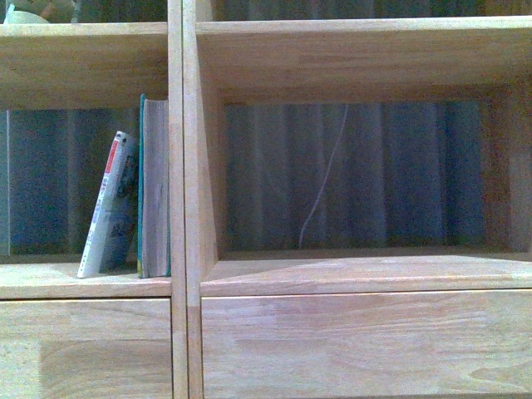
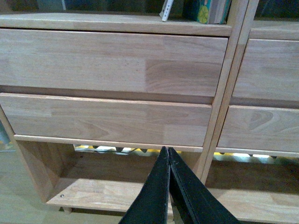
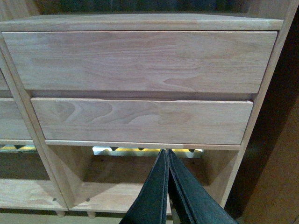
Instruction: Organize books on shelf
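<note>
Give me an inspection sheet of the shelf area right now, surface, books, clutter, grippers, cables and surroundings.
Surface: light-wood shelf, board bare in the right cubby.
Job's things: white paperback leaning against the upright teal book, left cubby.
Clutter: pale object at the top left corner, unclear.
Grippers: left gripper and right gripper, jaws shut, empty, before the drawers.
Cables: thin white cord behind the right cubby.
Surroundings: dark curtain behind.
</note>
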Action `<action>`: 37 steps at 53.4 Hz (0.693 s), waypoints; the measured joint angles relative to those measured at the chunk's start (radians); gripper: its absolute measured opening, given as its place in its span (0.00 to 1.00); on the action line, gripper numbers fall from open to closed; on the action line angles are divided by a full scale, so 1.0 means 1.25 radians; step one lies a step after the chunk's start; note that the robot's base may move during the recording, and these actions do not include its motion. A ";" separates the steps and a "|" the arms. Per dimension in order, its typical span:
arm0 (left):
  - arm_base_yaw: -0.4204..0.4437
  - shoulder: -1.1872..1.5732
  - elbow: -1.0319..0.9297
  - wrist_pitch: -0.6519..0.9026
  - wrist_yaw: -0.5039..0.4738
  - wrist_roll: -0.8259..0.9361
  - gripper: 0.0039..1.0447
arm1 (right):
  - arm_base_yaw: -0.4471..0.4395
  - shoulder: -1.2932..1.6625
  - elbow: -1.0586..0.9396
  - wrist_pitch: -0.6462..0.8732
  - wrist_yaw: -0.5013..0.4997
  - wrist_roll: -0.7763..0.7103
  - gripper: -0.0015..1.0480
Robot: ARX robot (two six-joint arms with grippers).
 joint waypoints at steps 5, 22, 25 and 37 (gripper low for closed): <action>0.000 -0.008 -0.012 0.000 0.000 0.000 0.02 | 0.000 -0.004 -0.006 0.001 0.001 -0.001 0.03; 0.000 -0.036 -0.039 0.002 0.000 0.000 0.02 | 0.000 -0.037 -0.032 0.004 0.000 -0.002 0.03; 0.000 -0.053 -0.061 0.002 0.000 0.000 0.02 | 0.000 -0.038 -0.032 0.004 0.001 -0.002 0.03; 0.000 -0.057 -0.064 0.003 0.000 0.000 0.02 | 0.000 -0.038 -0.032 0.004 0.001 -0.002 0.03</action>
